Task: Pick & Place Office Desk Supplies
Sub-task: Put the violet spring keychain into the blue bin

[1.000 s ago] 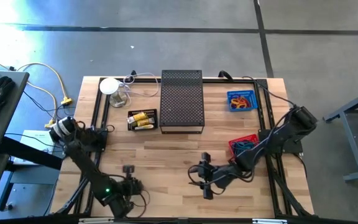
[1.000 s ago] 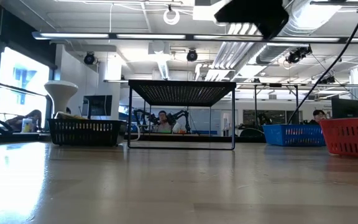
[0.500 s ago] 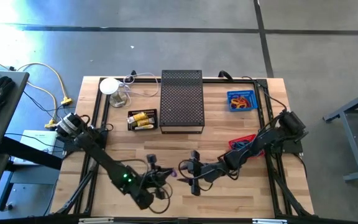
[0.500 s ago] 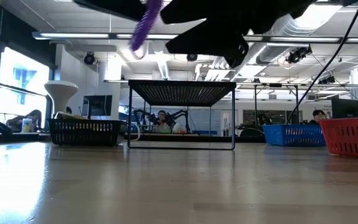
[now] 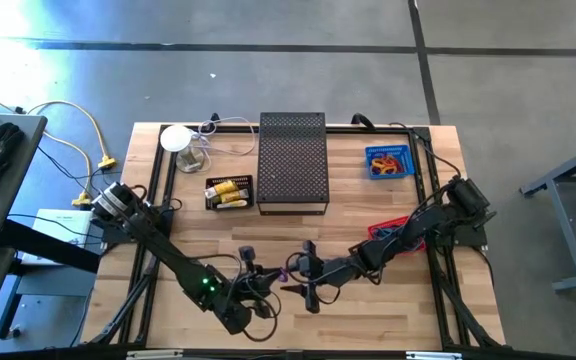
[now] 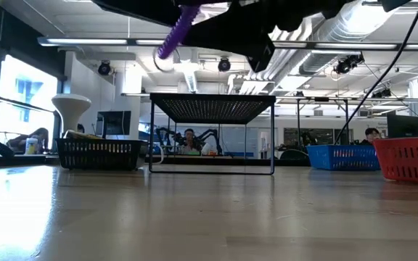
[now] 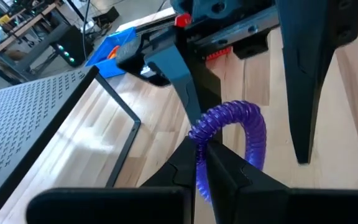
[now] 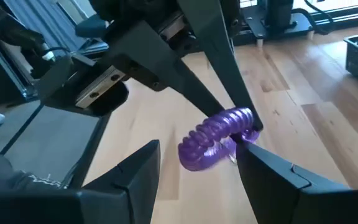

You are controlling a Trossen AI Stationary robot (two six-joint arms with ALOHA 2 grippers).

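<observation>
A purple coiled band [image 7: 241,121] is held in the air over the table's near middle, with my left gripper [image 7: 201,152] shut on it. In the high view the band [image 5: 288,272] shows between the two grippers. In the low view it [image 6: 174,36] hangs high above the tabletop. My right gripper [image 8: 197,149] faces the left gripper [image 5: 278,274] and is open, one finger on each side of the band [image 8: 213,134]. Whether those fingers touch it, I cannot tell. My left gripper pinches one spot of the band's coiled loop [image 7: 197,134] between its two fingertips. The fingers come nearly level from the table's left, slanting a little down. The rest of the loop stands out beyond the fingertips, lifted clear of the table.
A black mesh stand [image 5: 293,160] is at the far middle, with a black basket of yellow pieces [image 5: 228,192] to its left. A blue bin [image 5: 388,160] stands far right and a red bin [image 5: 393,228] right of centre. A white object [image 5: 178,140] stands at the far left.
My left gripper has swung from the near left toward the table's middle and risen, tipping up to nearly level, carrying the purple band. My right gripper has moved left and a little down toward it, so that its open fingers now flank the band.
</observation>
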